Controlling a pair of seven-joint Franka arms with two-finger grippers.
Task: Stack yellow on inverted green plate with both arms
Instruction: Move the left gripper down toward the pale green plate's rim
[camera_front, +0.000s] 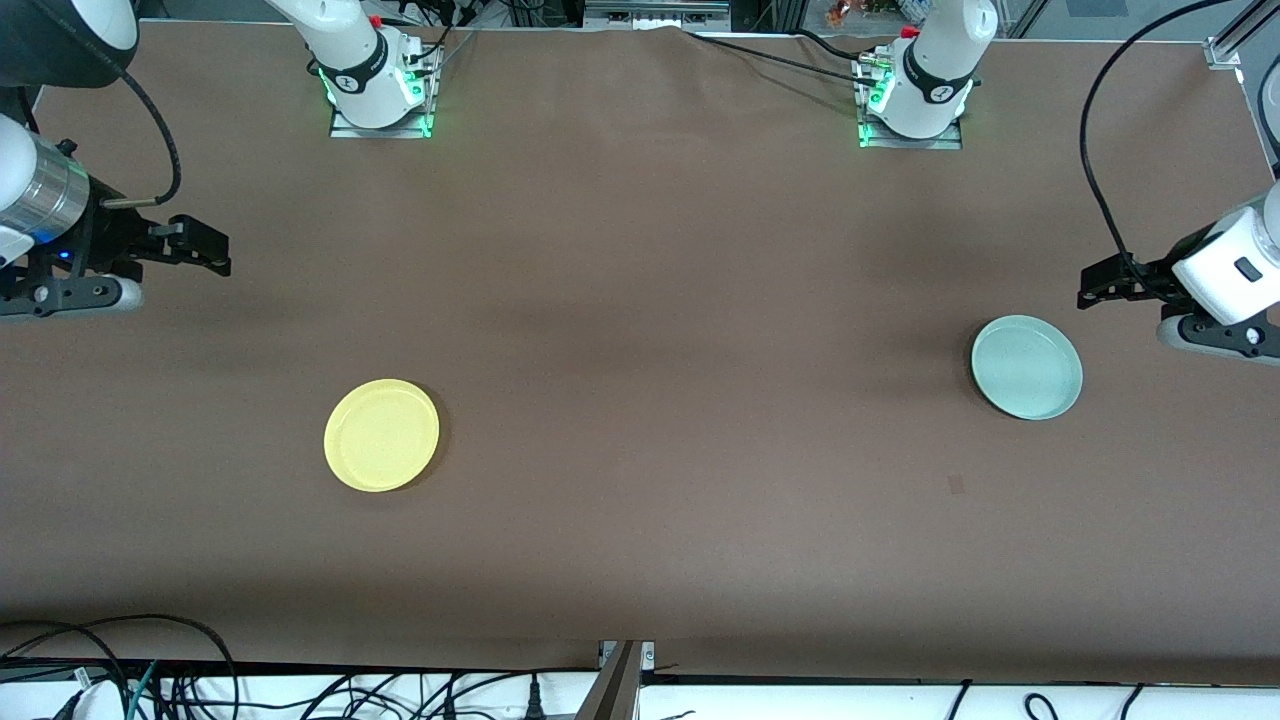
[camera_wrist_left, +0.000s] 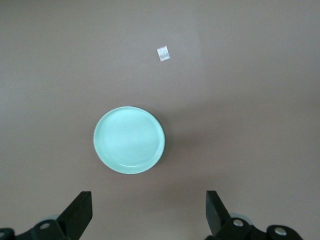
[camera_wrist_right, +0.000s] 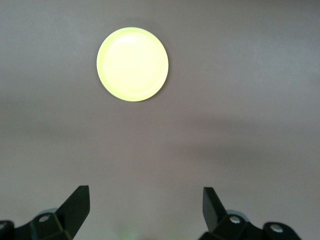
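Yellow plate (camera_front: 381, 435) nearest; green plate (camera_front: 1027, 367) apart (both perhaps unmarked); both grippers' jaws wide.

We see the yellow plate (camera_wrist_right: 132, 64) lying flat on the brown table (camera_wrist_right: 240, 125), rim up, its inner face bright and washed pale toward the middle. Bare cloth surrounds it on all sides. We also see the right gripper (camera_wrist_right: 145, 207) hanging over the table, well apart from the plate and touching nothing. Its two black fingers (camera_wrist_right: 76, 205) stand wide apart, with only open tabletop between them. A faint darker band of shade crosses the cloth between plate and gripper.
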